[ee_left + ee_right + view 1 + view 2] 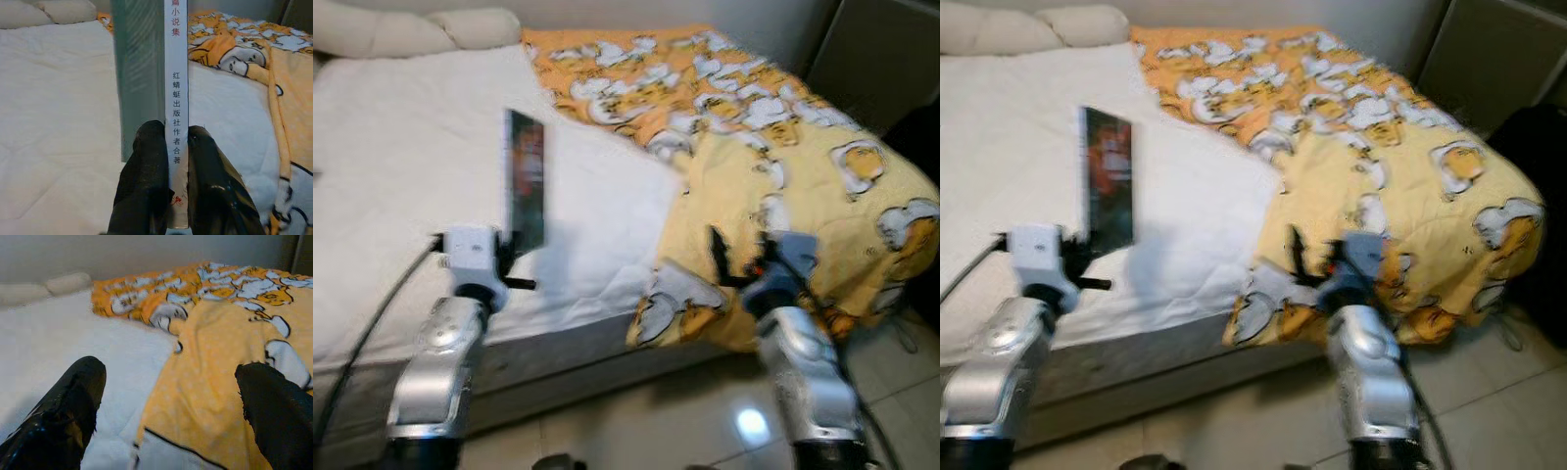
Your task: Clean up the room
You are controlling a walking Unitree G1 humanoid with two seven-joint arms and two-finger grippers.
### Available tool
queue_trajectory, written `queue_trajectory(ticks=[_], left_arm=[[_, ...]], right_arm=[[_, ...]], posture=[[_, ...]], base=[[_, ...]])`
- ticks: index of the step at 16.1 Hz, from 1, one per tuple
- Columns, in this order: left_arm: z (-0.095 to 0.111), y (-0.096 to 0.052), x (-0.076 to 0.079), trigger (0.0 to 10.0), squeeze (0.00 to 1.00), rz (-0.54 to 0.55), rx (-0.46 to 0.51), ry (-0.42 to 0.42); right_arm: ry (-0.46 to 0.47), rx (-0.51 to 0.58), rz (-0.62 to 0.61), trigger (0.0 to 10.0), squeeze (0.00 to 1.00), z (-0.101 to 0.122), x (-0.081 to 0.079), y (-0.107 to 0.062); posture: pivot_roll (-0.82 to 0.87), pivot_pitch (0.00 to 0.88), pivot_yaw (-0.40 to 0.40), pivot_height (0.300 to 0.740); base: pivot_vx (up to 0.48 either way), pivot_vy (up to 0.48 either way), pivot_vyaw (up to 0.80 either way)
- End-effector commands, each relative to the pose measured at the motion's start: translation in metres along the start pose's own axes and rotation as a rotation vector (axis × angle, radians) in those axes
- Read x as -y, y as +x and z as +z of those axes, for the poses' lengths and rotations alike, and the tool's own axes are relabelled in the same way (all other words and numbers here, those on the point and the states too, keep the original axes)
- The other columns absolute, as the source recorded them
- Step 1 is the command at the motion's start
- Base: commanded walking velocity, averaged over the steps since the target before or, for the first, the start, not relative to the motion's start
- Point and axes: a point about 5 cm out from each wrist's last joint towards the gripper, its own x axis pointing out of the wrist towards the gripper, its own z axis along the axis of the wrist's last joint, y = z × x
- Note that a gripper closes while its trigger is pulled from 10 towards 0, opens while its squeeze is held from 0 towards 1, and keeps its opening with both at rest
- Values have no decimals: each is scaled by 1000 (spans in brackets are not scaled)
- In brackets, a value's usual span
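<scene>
Left wrist view: left tool point(177, 147) clamped on upright book point(176, 98) spine; right tool point(171, 401) wide apart over blanket point(220, 382), nothing in it

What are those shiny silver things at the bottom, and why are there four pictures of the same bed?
The silver things are a robot's two arms. The robot walks around a home and tidies up. Two pictures come from cameras in its head, like two eyes looking down at the bed. The other two come from small cameras on its wrists, looking along the black fingers.

At the end of each arm is a tool with two long black fingers. The left tool is pinching a thin book and holding it upright above the white sheet; the left wrist picture shows its white spine with printed characters. The right tool has its fingers spread wide and holds nothing. It hovers at the edge of the yellow and orange cartoon blanket that covers the bed's right side. Pale pillows lie at the head of the bed.
</scene>
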Motion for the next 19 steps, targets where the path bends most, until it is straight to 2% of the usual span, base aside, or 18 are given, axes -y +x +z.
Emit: queue_trajectory(ticks=[1,6,10,19], left_arm=[[11,0,-2,10000,0,-2,56,26],[10,1,-3,10000,0,-9,53,38],[9,3,-4,10000,0,-11,54,44],[8,4,-4,10000,0,-15,57,57]], right_arm=[[3,-5,4,10000,0,-1,-5,0],[56,-29,-10,10000,0,-6,-5,0],[22,-6,-46,10000,0,-5,-2,1],[53,-13,-23,10000,0,-6,-4,2]], posture=[[27,0,-21,740],[32,0,-20,740],[33,0,-19,740],[33,0,-18,740]], base=[[0,349,0],[0,347,0],[0,347,0],[0,347,0]])
